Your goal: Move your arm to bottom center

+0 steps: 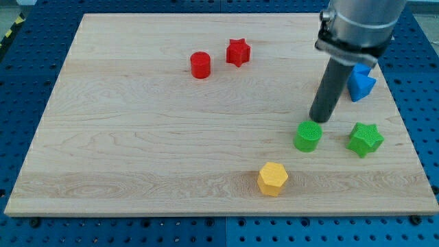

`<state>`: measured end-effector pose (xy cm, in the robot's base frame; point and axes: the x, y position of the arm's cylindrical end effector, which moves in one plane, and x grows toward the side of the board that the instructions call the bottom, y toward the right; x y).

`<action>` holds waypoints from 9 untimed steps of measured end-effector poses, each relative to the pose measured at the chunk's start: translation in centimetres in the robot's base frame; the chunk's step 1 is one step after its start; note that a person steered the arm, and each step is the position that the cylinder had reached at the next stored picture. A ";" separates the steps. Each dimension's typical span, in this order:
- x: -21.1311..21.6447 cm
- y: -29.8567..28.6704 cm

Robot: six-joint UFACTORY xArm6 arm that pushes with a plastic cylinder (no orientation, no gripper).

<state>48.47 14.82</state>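
My tip (317, 120) is at the view's right, just above the green cylinder (307, 136) and close to it; whether they touch I cannot tell. The green star (365, 139) lies to the right of the tip. The blue block (360, 83), partly hidden by the arm, sits above and to the right of the tip. The yellow hexagonal block (272, 178) lies near the view's bottom centre, below and left of the tip. The red cylinder (200, 65) and red star (238, 51) are at the top centre, far from the tip.
The wooden board (137, 137) lies on a blue perforated table (27, 62). The arm's grey body (360, 24) hangs over the board's top right corner.
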 end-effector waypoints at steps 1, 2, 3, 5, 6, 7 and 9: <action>0.2 -7.1; 0.8 -11.5; 2.6 -15.3; 6.0 -19.3; 8.7 -19.8; 9.9 -19.8; 13.4 -19.7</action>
<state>61.88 -4.91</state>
